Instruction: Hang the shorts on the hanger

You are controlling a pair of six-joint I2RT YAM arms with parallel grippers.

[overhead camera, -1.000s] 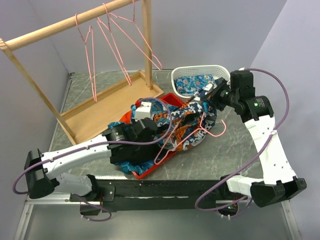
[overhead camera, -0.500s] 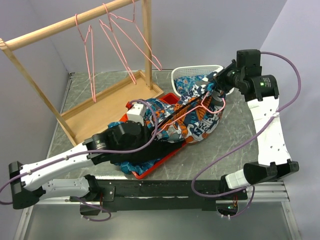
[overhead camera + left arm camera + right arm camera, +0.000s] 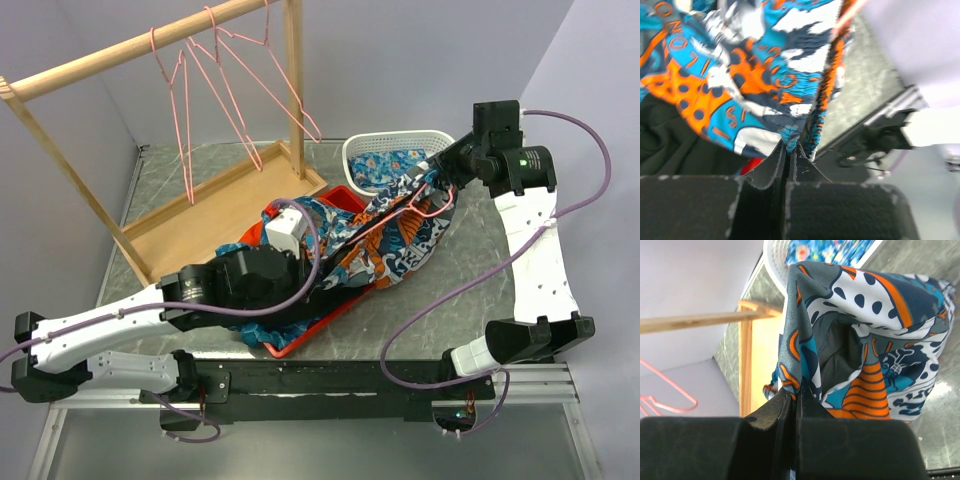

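Grey marbled bench [image 3: 430, 310]: your left gripper [image 3: 788, 150] and right gripper [image 3: 794, 392] are both pinched closed on the shorts [image 3: 400, 240], stretched above a red tray [image 3: 288, 347]; the pink hanger [image 3: 430, 208] seems threaded inside.

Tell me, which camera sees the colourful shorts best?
The top external view. It shows the shorts nearly whole, shape and print together. The left wrist view shows only a close, mostly sharp stretch of them. The right wrist view shows a large part of them close up, but not their whole outline.
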